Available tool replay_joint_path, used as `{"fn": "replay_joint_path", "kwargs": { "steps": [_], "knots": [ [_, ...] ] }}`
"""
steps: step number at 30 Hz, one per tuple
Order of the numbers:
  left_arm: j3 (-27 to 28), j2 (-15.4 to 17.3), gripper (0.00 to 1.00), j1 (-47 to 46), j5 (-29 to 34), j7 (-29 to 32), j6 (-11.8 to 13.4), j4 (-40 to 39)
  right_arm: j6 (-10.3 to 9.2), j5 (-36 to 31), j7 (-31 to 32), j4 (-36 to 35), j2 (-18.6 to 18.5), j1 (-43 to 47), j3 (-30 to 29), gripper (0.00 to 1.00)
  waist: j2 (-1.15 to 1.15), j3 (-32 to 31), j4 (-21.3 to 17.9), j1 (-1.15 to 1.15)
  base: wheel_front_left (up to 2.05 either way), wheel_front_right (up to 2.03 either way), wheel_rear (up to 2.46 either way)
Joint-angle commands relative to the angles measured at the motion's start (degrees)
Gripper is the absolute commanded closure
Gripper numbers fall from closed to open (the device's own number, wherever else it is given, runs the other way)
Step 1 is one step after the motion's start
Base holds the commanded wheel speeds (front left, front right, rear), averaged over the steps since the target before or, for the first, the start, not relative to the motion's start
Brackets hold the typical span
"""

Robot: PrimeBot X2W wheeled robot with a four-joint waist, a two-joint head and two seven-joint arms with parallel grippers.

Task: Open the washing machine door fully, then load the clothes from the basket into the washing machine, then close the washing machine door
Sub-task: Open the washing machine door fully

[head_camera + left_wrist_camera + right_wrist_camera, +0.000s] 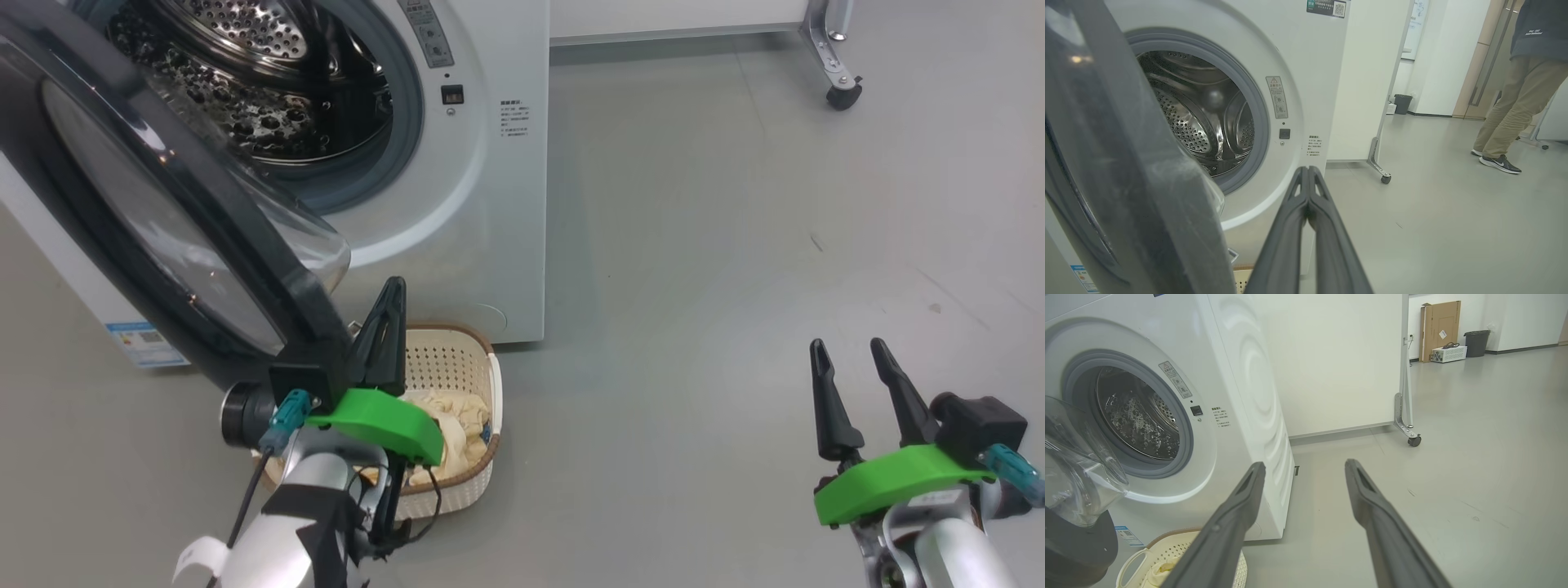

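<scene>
**A:** How far open is it?

**B:** The large round door (282,278), glossy black rim with a bulging clear glass centre, is swung partway out from the big white front-loading washing machine (490,204). It isn't fully open yet. The perforated steel drum (269,98) behind it looks empty.

**A:** And the hands?

**B:** The left hand (392,294) has its two dark fingers pressed together and holds nothing. It is just beside the rim's lower edge, on the drum side, but I can't tell whether it touches the rim. The right hand (847,347) is spread wide and empty, well apart over the floor.

**A:** So how should the opening go?

**B:** I'd push the side of the closed fingers against the rim's inner face. Following the hinge's arc rather than a straight line should stop them sliding off the glossy edge. Stay low on the rim, clear of the glass, and mind the basket.

**A:** Where is it?

**B:** The small cream perforated plastic basket (447,366) with the brown rim sits on the floor right at the machine's foot, below the left hand. The pale yellow cotton clothes (457,425) are heaped inside it.

**A:** And the room?

**B:** The smooth grey floor (735,286) is lightly scuffed, and probably slick enough for a knocked basket to skid. A white panel on castors (841,94) stands beyond the machine, and a person (1515,102) in tan trousers is further off.
</scene>
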Motion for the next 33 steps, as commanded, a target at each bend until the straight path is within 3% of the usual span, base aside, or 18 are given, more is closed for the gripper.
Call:
{"fn": "replay_joint_path", "kwargs": {
  "steps": [1,13,33],
  "knots": [
    [1.63,0.77,1.00,-3.55,-0.49,-0.38,0.41,-0.78,0.00,-0.13,-0.62,-1.60,-0.04,-2.26,1.06,0.00,0.00,0.13,-0.26,0.00,0.00,0.00,0.00],
    [3.45,0.77,1.00,-6.35,-4.54,-0.38,0.32,9.89,0.00,0.05,-0.62,-1.36,0.38,-2.34,0.72,0.00,0.00,0.52,-1.58,0.00,0.00,0.00,0.00],
    [3.28,0.77,1.00,-5.40,-5.73,-0.38,-0.17,12.58,0.00,-0.19,-0.62,-1.20,0.39,-1.84,0.24,0.00,0.00,-0.25,2.86,0.00,0.00,0.00,0.00]
  ]
}}
